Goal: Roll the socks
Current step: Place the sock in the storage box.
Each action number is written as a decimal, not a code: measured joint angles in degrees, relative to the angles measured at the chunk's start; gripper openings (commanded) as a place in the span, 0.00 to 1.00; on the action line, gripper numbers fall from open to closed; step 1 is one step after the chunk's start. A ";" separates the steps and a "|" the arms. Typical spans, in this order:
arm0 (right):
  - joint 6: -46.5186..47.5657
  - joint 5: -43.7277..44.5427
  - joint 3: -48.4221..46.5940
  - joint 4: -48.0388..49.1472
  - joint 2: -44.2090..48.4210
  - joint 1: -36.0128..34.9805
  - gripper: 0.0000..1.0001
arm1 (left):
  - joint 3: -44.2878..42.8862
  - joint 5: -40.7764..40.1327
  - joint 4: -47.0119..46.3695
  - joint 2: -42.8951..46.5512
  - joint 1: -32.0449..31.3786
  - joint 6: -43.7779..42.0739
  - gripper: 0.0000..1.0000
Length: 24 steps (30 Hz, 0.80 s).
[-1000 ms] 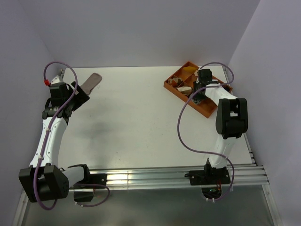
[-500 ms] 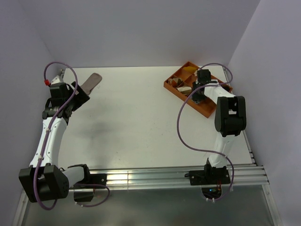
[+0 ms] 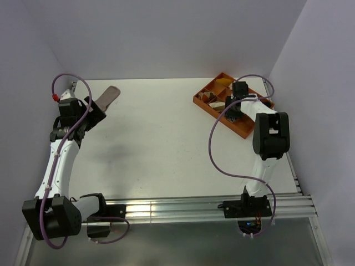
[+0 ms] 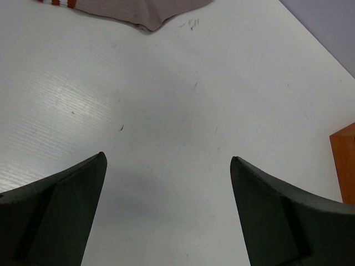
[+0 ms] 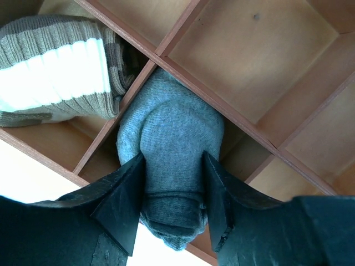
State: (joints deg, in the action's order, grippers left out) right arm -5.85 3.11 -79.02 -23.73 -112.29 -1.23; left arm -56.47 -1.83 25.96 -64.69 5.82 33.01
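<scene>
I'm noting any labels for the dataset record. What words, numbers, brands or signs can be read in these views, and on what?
No readable text in any view.
On the table: small dark scuffs near the pinkish-tan sock, not letters.
On the grey sock, the striped bundle and the orange tray: no label or print.

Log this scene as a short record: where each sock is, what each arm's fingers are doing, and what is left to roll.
Grey sock: grey knit sock roll, rolled up, in the orange divided tray
Right fingers: pressed against both sides of that roll
Tan sock: pinkish-tan sock with red and white cuff stripes, flat and unrolled, far left on the white table
Left fingers: wide open, empty, over bare table near the tan sock
Neighbouring compartment: brown and white striped knit bundle
Left to roll: tan sock
</scene>
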 measured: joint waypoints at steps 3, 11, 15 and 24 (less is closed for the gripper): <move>-0.31 -0.02 -0.02 -0.37 0.39 0.00 0.53 | 0.02 0.13 0.00 0.31 0.00 0.00 0.98; -0.70 0.02 -0.04 -2.97 2.67 0.00 0.55 | 0.26 0.50 -0.09 0.42 0.00 0.00 0.98; -0.72 -0.15 -0.04 -3.54 3.72 0.00 0.56 | 0.26 0.50 -0.11 0.42 0.00 0.00 0.98; -1.36 -0.98 -0.04 -4.22 6.25 0.00 0.54 | 0.28 0.52 -0.17 0.42 0.00 0.02 0.98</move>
State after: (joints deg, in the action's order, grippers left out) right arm -7.20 2.13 -79.07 -27.94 -106.04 -1.23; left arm -56.18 -1.30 25.78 -64.27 5.82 33.04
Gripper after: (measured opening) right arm 0.557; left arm 0.980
